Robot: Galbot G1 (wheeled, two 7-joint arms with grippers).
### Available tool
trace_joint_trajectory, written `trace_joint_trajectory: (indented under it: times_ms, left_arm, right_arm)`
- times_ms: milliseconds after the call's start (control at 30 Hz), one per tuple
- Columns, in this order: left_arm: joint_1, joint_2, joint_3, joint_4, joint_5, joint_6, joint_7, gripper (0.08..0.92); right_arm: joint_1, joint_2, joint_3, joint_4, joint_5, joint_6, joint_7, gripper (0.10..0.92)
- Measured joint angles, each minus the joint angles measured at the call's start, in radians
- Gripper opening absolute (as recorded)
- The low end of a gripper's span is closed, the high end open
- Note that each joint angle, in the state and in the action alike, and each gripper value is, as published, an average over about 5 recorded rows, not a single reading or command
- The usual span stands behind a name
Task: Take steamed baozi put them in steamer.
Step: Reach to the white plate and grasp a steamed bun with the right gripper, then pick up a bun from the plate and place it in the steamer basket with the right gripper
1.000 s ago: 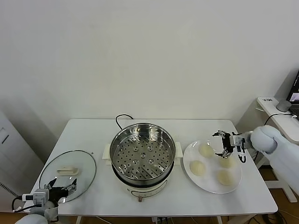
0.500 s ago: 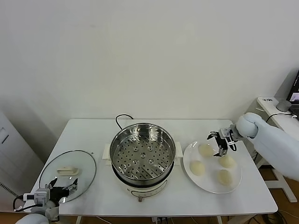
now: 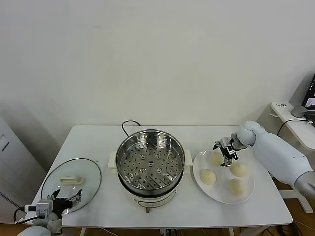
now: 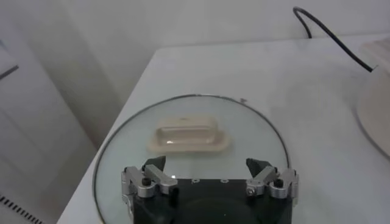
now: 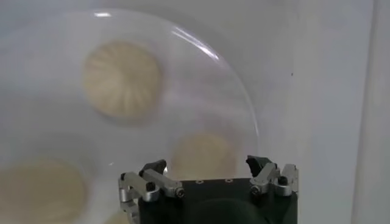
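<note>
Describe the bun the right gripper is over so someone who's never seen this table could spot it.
Find the steamer mid-table, then the white plate to its right holding four buns. The one you want is at the plate's back edge on the steamer side, the only one with the open right gripper directly over it.

— What is sitting on the white table [image 3: 197, 135]?
— The steamer [image 3: 150, 164] is standing at centre, a glass lid [image 3: 71, 183] lying to its left, a white plate [image 3: 222, 191] resting to its right.
</note>
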Motion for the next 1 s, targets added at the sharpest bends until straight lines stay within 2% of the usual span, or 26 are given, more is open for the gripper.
trace_joint_trajectory:
  times_ms: [233,433,767,1000]
  left_arm:
    - [0.007,-0.001,-0.003,-0.001,0.000,-0.003,0.000,0.823]
    - [0.009,-0.003,-0.003,-0.006,0.002,-0.002,0.000,0.823]
    - [0.009,-0.011,0.001,-0.015,0.009,0.002,-0.001,0.823]
    - [0.010,-0.010,0.008,-0.020,0.014,0.002,-0.001,0.823]
  right_arm:
    - [-0.007,0.006,0.018,-0.017,-0.003,-0.005,-0.007,0.568]
    - [0.001,-0.005,0.008,-0.002,0.019,-0.018,-0.023,0.462]
    - [0.127,-0.074,-0.108,0.125,0.149,-0.031,-0.037,0.450]
    - [0.335,-0.070,-0.252,0.217,0.285,0.029,-0.059,0.454]
